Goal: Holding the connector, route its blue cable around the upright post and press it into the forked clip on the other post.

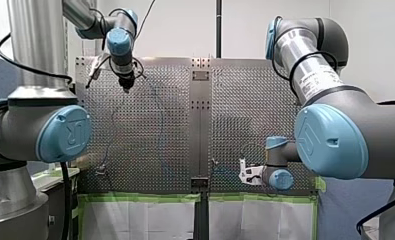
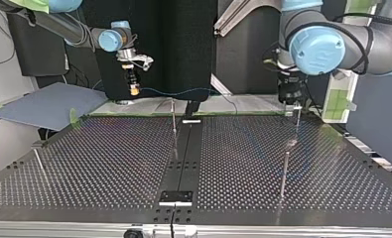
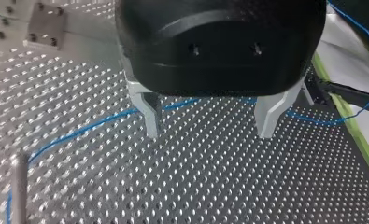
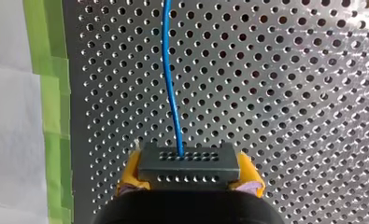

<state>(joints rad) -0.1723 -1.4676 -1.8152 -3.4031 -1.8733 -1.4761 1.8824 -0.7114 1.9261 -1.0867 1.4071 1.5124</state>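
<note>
The surface (image 2: 109, 163) is perforated metal in two halves, joined by a dark strip (image 2: 183, 158) down the middle. Green tape (image 4: 51, 93) runs along its edge, with white sheeting (image 1: 135, 220) beyond that. In the front view I see a pale wall (image 1: 185, 25) behind it. The top view shows a black backdrop (image 2: 173, 44) behind the arms and a grey-blue board (image 2: 49, 104) lying off the surface at the view's left. Thin uprights stand on the surface: a centre post (image 2: 173, 119) beside the strip towards the arms, a side post (image 2: 285, 171) at the view's right, and a corner post (image 2: 38, 161) at its left. I cannot tell which of them carries the forked clip. My right pincer (image 2: 133, 89), yellow-padded, is clenched on the connector (image 4: 187, 161), gripping the dark block by its two sides. The cable (image 4: 169, 70) leaves the connector's front face and runs straight ahead over the holes. In the top view this pincer hangs over the surface's far edge at the view's left, and the cable stretches from it through the air towards the view's right. It passes close to the top of the centre post, though I cannot tell whether it touches. My left pincer (image 3: 210, 133), black with metal fingers, is released, with its fingers wide apart and nothing between them. It hovers well above the surface, and the cable lies across the holes beyond its fingertips.
</note>
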